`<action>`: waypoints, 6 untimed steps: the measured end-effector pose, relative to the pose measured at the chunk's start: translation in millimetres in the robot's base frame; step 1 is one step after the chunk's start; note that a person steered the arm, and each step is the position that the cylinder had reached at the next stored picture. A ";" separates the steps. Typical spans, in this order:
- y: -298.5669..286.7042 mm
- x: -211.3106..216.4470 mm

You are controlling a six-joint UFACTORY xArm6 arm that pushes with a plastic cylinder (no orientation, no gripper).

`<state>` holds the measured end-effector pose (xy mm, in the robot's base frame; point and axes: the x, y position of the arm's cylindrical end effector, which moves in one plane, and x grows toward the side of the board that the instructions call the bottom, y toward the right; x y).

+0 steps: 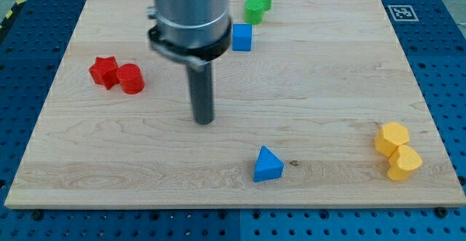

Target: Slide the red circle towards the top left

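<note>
The red circle block [132,78] lies on the wooden board at the view's left, touching a red star block [104,71] on its left side. My tip [203,121] is on the board to the right of the red circle and a little lower, well apart from it. The dark rod rises from the tip to the arm's grey body at the view's top.
A blue cube [242,37] sits just right of the arm body. Two green blocks [257,4] are at the top centre. A blue triangle [268,164] lies at the bottom centre. Two yellow blocks [397,150] touch at the right. A marker is just off the board [328,88] at its top right.
</note>
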<state>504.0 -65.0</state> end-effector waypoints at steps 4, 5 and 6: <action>-100.2 -52.6; -98.5 -63.1; -104.1 -76.1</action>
<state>427.9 -169.1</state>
